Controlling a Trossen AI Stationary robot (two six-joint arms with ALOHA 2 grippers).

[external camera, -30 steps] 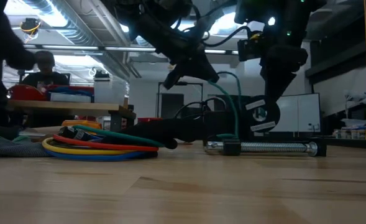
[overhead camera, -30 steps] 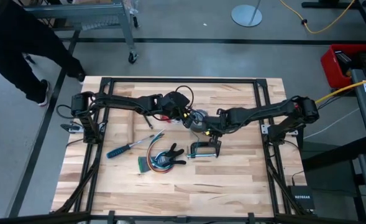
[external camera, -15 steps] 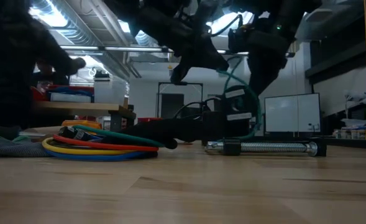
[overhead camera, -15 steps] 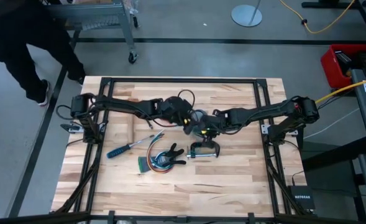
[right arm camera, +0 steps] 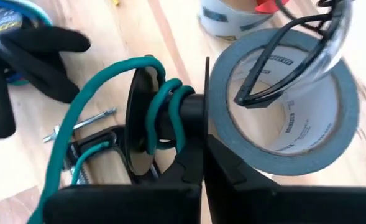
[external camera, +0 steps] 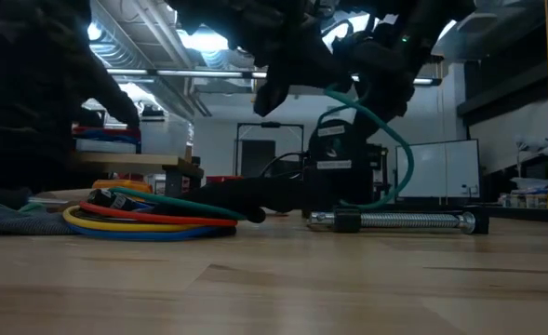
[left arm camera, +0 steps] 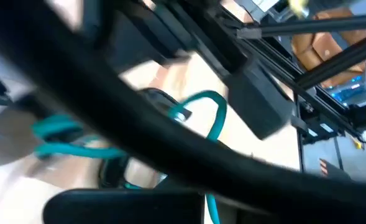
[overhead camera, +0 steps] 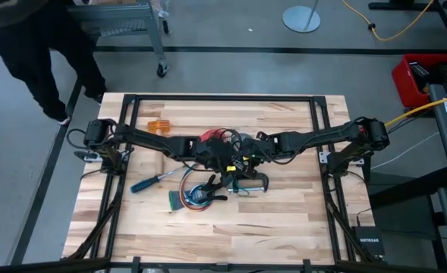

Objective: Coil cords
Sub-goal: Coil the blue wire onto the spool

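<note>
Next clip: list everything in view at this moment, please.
cord bundle: one, yellow, orange, blue and green, looped on the table
teal cord: one, teal, lifted, wound at the right fingers
glove: one, black, beside the bundle
C-clamp: one, dark, right of the glove
screwdriver: one, blue handle, left of the bundle
tape roll: one, grey, table centre
orange piece: one, far left of the table
person: one, dark clothes, beyond the far-left corner
left gripper: shut, above centre
right gripper: shut, above centre
</note>
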